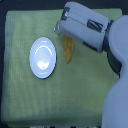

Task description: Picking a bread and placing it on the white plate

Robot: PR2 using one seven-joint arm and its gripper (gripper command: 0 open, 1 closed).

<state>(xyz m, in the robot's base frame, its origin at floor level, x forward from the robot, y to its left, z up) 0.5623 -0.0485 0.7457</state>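
You have the grey-white gripper (66, 34) over the long golden-brown bread (68, 50), beside the glossy white plate (42, 58); its jaw opening is hidden, so grasp unconfirmed.

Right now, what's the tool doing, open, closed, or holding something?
Tool: cannot be told; its tips are hidden behind the arm, right over the bread. The plate is bare.

soft even light, blurry low-resolution picture, faint plate (43, 58) glare
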